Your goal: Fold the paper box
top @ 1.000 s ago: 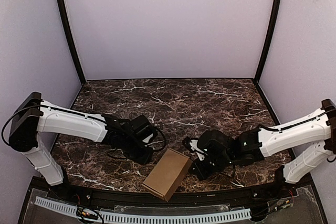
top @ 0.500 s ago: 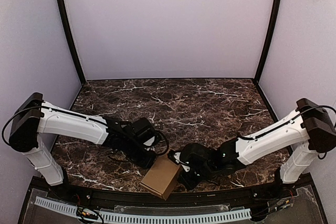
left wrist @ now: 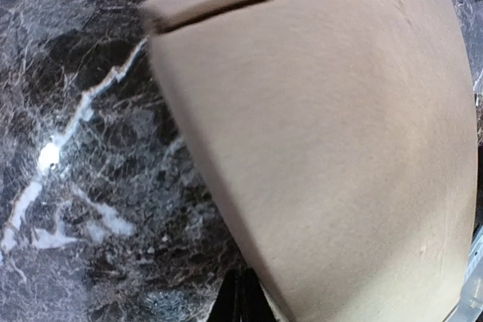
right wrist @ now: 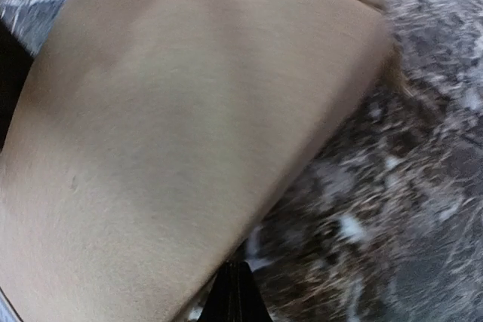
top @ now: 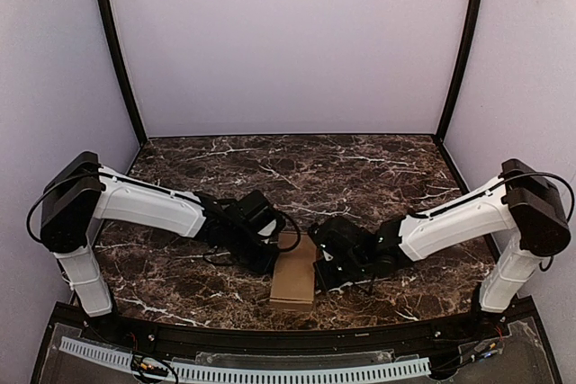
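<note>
Since a second ago, I see the left arm (top: pixel 153 209) has reached further right. The paper box (top: pixel 294 281) lay slantwise then; now it has turned nearly square to the near edge. The right arm (top: pixel 450 227) has swung in from the right to meet it.

I count two arms, two tools and one box. The left tool (top: pixel 273 256) has its fingers together, holding nothing, and sits at the middle of the box's left side, apparently touching it. The plain brown box lies on the dark marble tabletop (top: pixel 360 177), close to the near edge, between the two tools. The right tool (top: pixel 317 265), fingers also together and empty, sits against the box's far right side.

Purple walls (top: pixel 288 42) enclose the tabletop and a white slotted strip (top: pixel 270 370) runs below the near edge. In both wrist views the box fills most of the picture and hides much of the tabletop.
</note>
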`<state>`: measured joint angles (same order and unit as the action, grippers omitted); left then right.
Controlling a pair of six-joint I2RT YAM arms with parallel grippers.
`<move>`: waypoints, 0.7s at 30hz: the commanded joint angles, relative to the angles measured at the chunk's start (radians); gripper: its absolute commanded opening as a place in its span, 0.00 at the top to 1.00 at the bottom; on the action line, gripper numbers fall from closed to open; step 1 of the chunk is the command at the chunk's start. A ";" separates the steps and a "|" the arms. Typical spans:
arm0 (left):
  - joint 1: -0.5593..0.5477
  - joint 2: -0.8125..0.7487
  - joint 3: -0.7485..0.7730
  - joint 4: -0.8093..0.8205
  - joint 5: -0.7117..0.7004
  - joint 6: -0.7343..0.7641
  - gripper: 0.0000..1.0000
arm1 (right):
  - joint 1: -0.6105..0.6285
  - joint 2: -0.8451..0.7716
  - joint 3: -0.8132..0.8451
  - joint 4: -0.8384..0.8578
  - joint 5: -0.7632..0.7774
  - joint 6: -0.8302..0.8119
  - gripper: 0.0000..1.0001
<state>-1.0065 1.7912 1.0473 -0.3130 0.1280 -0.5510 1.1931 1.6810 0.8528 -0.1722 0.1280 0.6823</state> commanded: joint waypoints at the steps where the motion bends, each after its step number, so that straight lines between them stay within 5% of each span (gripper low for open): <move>1: 0.011 0.029 0.038 0.080 0.060 -0.008 1.00 | -0.091 -0.006 0.017 0.102 0.053 0.003 1.00; 11: 0.060 0.005 0.032 -0.052 -0.111 -0.041 0.97 | -0.144 -0.008 -0.003 0.053 0.030 -0.019 1.00; 21: 0.055 -0.086 -0.060 -0.108 -0.045 -0.099 0.96 | -0.100 -0.132 -0.081 -0.112 0.054 0.052 1.00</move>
<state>-0.9436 1.7695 1.0306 -0.3637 0.0460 -0.6182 1.0595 1.5948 0.7982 -0.1993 0.1596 0.6914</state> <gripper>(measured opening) 0.042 0.004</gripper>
